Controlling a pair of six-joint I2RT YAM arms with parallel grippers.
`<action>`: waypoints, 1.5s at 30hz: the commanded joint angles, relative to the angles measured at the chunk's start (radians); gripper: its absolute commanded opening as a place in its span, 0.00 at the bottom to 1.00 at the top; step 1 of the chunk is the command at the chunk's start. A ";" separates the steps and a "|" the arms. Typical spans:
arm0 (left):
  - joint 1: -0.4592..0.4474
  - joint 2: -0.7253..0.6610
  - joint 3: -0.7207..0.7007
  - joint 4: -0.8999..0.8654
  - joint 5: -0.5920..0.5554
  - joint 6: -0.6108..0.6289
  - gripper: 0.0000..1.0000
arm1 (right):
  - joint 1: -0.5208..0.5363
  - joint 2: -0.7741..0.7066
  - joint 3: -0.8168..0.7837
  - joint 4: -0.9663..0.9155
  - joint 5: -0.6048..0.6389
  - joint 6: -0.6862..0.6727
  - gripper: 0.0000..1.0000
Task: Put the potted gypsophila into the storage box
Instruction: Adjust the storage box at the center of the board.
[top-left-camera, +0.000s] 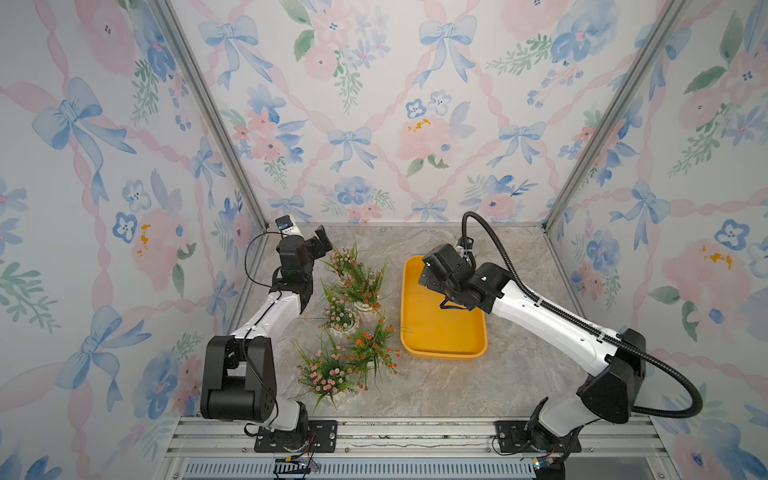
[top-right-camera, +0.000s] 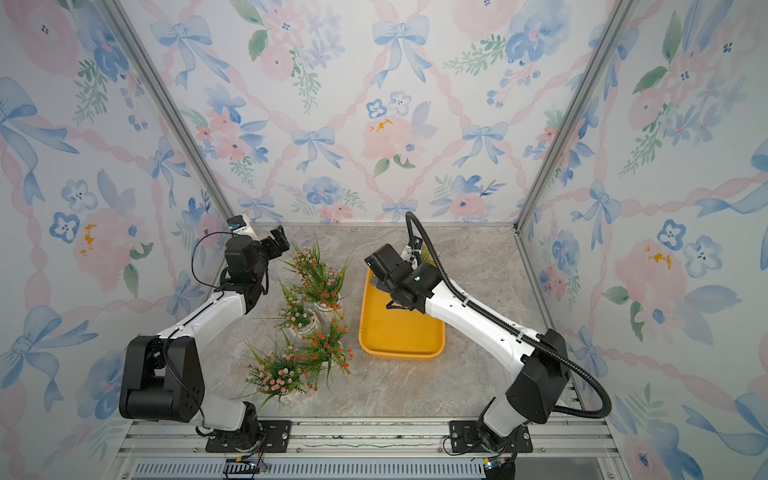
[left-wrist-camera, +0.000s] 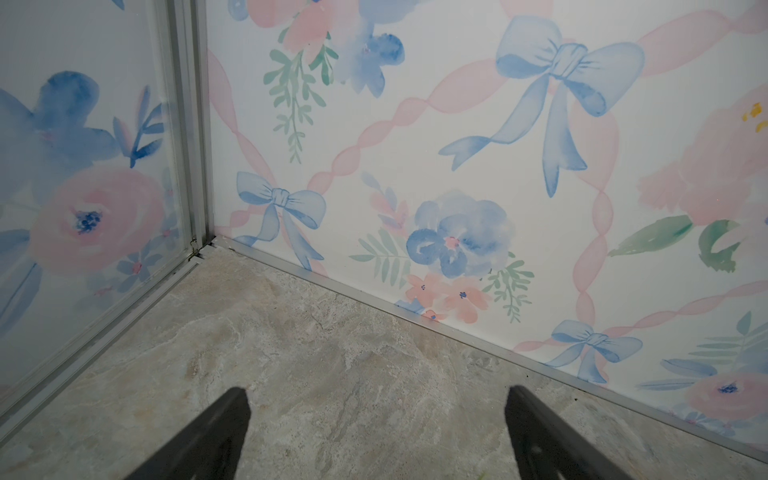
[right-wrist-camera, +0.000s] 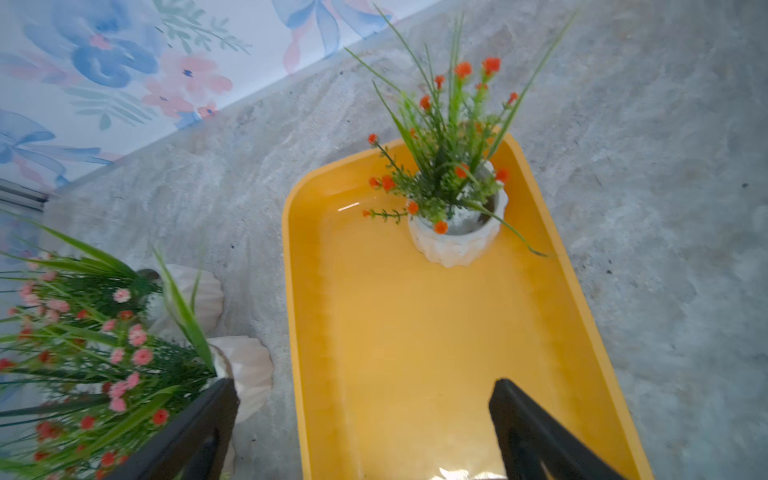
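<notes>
The right claw (right-wrist-camera: 365, 384) hangs over the storage box (right-wrist-camera: 374, 353) with its jaws spread wide and nothing between them. One potted gypsophila (right-wrist-camera: 457, 241), orange-red blooms in a white ribbed pot, stands upright inside the storage box at its far end, well clear of the fingertips. In both top views the right arm covers most of that end of the box (top-left-camera: 440, 332) (top-right-camera: 399, 332), and only a few green tips (top-right-camera: 426, 253) show past the wrist. In the right wrist view one black finger (right-wrist-camera: 195, 428) lies in front of the leaves of the pots just outside the box; whether it touches them cannot be told.

A group of other potted plants (top-left-camera: 353, 316), pink and orange-red, stands on the worktop (left-wrist-camera: 332, 353) just beside the box's long side. Beyond that group, well apart from the box, the left claw (left-wrist-camera: 377, 390) is also fully spread and empty, over bare worktop.
</notes>
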 joint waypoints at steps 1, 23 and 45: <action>0.007 -0.054 0.020 -0.100 0.034 0.006 0.98 | -0.035 -0.018 -0.018 0.136 -0.111 -0.108 0.97; -0.007 -0.165 0.214 -0.421 0.868 -0.091 0.98 | -0.145 0.445 0.288 0.060 -0.609 -0.193 0.76; -0.079 -0.146 0.331 -0.739 0.773 0.072 0.98 | -0.083 0.580 0.404 -0.033 -0.696 -0.228 0.56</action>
